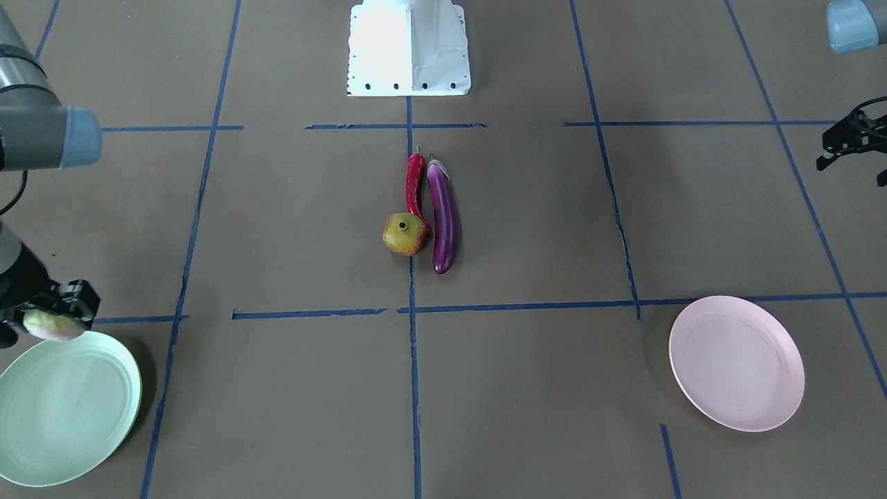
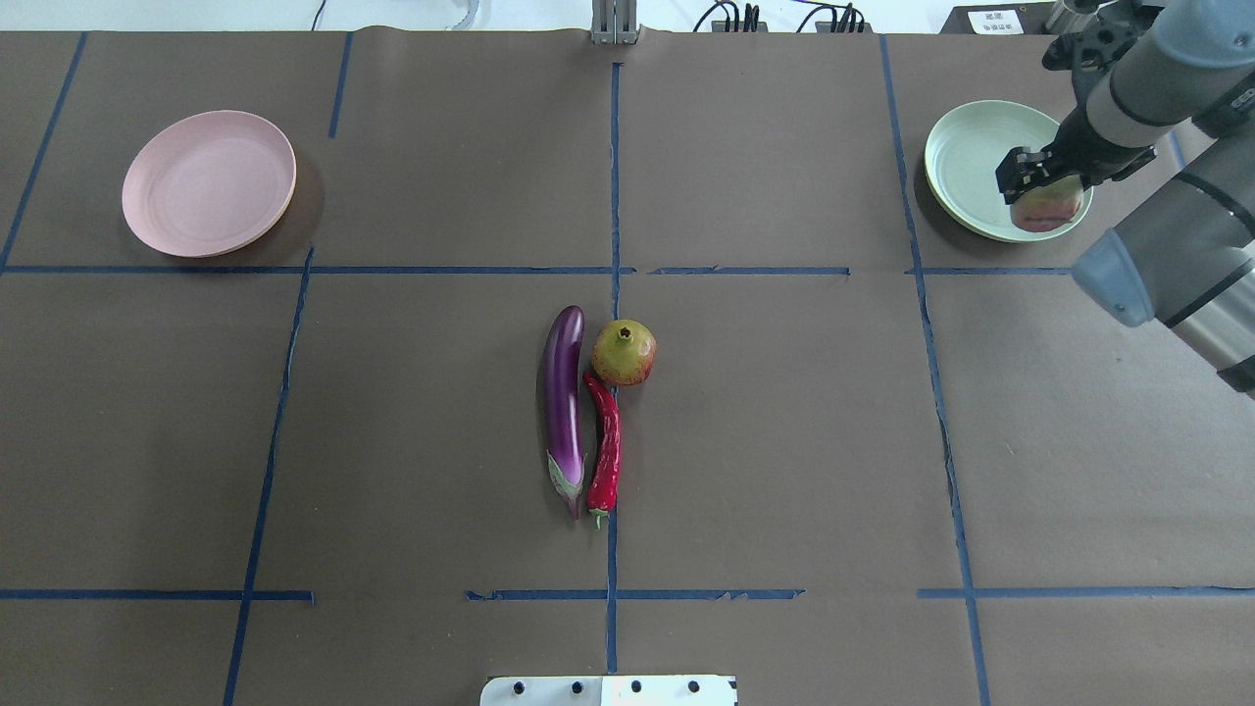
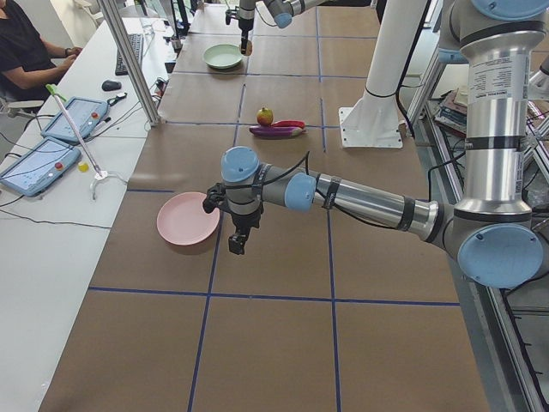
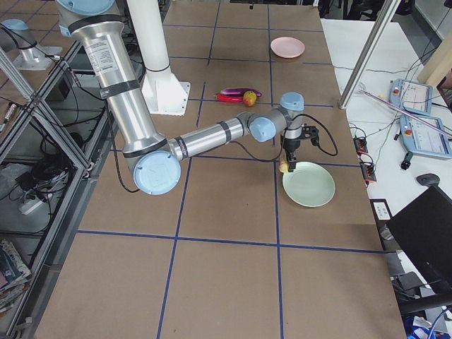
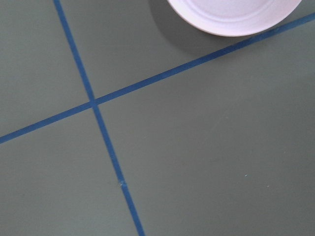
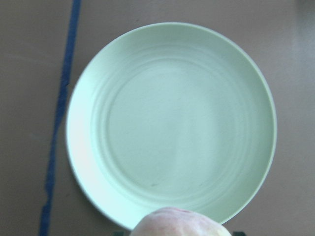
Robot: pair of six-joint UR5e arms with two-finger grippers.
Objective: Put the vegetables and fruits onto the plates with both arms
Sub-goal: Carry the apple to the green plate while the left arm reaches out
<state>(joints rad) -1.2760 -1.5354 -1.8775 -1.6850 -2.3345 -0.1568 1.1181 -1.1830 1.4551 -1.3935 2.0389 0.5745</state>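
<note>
My right gripper (image 2: 1041, 184) is shut on the pale green-white fruit blushed pink (image 2: 1047, 208) and holds it above the near rim of the mint green plate (image 2: 966, 157). In the right wrist view the fruit (image 6: 179, 223) shows at the bottom edge over that plate (image 6: 172, 123). The purple eggplant (image 2: 564, 392), the red chili (image 2: 608, 441) and the pomegranate-like fruit (image 2: 624, 353) lie together at the table's middle. The pink plate (image 2: 208, 182) is empty. My left gripper (image 1: 851, 173) hangs empty above the table beside the pink plate (image 1: 736, 362), its fingers apart.
The white base block (image 1: 409, 48) stands at the robot's edge of the table, behind the produce. Blue tape lines (image 2: 615, 196) cross the brown table cover. Operators' tablets and a keyboard lie on a side table (image 3: 51, 137) past the plates.
</note>
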